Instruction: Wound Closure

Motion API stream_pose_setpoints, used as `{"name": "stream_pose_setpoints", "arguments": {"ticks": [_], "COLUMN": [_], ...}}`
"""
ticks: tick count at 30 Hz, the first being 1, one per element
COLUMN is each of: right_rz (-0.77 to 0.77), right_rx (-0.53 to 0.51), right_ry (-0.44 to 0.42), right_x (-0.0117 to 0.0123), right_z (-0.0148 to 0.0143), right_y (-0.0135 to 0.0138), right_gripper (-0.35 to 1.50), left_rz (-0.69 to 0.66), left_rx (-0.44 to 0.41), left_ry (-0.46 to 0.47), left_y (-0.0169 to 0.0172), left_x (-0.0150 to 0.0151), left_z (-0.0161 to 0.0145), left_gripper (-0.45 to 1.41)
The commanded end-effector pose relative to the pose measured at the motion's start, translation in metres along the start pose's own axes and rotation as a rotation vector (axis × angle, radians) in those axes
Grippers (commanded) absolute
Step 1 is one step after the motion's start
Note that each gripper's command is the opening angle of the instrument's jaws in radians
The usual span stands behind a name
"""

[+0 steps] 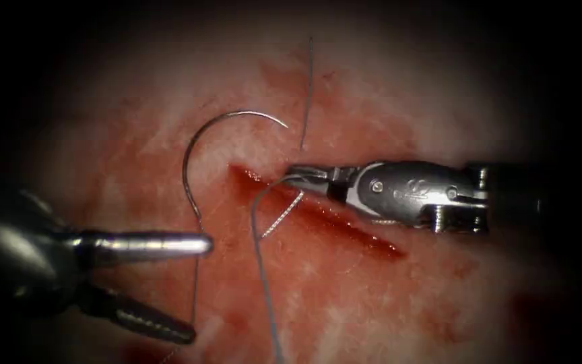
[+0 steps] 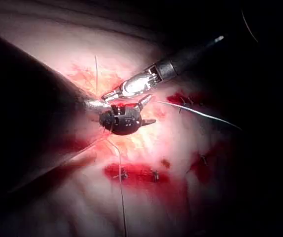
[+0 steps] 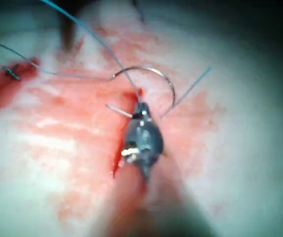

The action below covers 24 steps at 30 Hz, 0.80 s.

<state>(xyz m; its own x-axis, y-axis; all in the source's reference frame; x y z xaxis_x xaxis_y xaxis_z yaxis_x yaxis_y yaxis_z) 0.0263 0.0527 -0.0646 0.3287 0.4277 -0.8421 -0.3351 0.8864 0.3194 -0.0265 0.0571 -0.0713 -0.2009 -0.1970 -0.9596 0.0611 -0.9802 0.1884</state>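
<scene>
- Curved needle (image 1: 200, 145), thin, dark and shiny; lies free on the tissue (image 1: 385, 101) to the left of the cut (image 1: 318, 209), gripped by neither tool; whether any part sits in the tissue cannot be told.
- Arc opens toward the lower right; pointed end up near the cut's upper end, other end down by the left tool's upper jaw; long axis slanted from lower left to upper right.
- No readable writing; faint embossed marks on the right tool's wrist, illegible.
- Thread (image 1: 264, 269), pale, runs from the right tool's tip across the cut and down to the lower edge; a darker strand drops from the needle's lower end; a short cut end (image 1: 306, 94) stands above the cut.
- Right tool (image 1: 299, 176) at the cut's upper end, jaws narrow, clamped on the thread.
- Left tool (image 1: 193, 286) left of the cut, jaws spread wide, holding nothing.
- Red fluid (image 1: 345, 283) on the tissue around the cut.
</scene>
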Motion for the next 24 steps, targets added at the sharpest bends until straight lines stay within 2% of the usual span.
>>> {"name": "stream_pose_setpoints", "arguments": {"ticks": [1,9,15,17,19,20,21,24], "right_rz": [-0.003,-0.003,-0.004,-0.004,-0.004,-0.004,-0.004,-0.003], "right_rx": [0.002,0.008,0.009,0.012,0.011,0.012,0.012,0.011], "right_ry": [0.002,0.004,0.001,0.002,0.002,0.002,0.002,0.002], "right_x": [-0.0004,-0.0003,-0.0003,-0.0003,-0.0002,-0.0002,-0.0002,-0.0002], "right_z": [0.0011,0.0012,0.0012,0.0013,0.0013,0.0013,0.0013,0.0013], "right_y": [-0.0003,-0.0006,-0.0008,-0.0008,-0.0009,-0.0009,-0.0008,-0.0008], "right_gripper": [-0.35,-0.35,-0.35,-0.35,-0.35,-0.35,-0.35,-0.35], "left_rz": [-0.023,-0.047,-0.051,-0.051,-0.051,-0.015,0.028,0.035], "left_rx": [-0.002,0.006,0.024,0.028,0.030,0.032,0.035,0.034], "left_ry": [0.001,-0.001,-0.005,-0.006,-0.009,-0.011,-0.014,-0.013], "left_y": [0.0007,0.0015,0.0010,0.0010,0.0010,0.0011,0.0014,0.0015], "left_x": [-0.0002,0.0002,0.0001,0.0001,0.0001,0.0000,0.0001,0.0001], "left_z": [0.0012,0.0051,0.0049,0.0048,0.0048,0.0048,0.0048,0.0047], "left_gripper": [0.72,0.75,0.72,0.61,0.42,-0.20,-0.35,-0.35]}}
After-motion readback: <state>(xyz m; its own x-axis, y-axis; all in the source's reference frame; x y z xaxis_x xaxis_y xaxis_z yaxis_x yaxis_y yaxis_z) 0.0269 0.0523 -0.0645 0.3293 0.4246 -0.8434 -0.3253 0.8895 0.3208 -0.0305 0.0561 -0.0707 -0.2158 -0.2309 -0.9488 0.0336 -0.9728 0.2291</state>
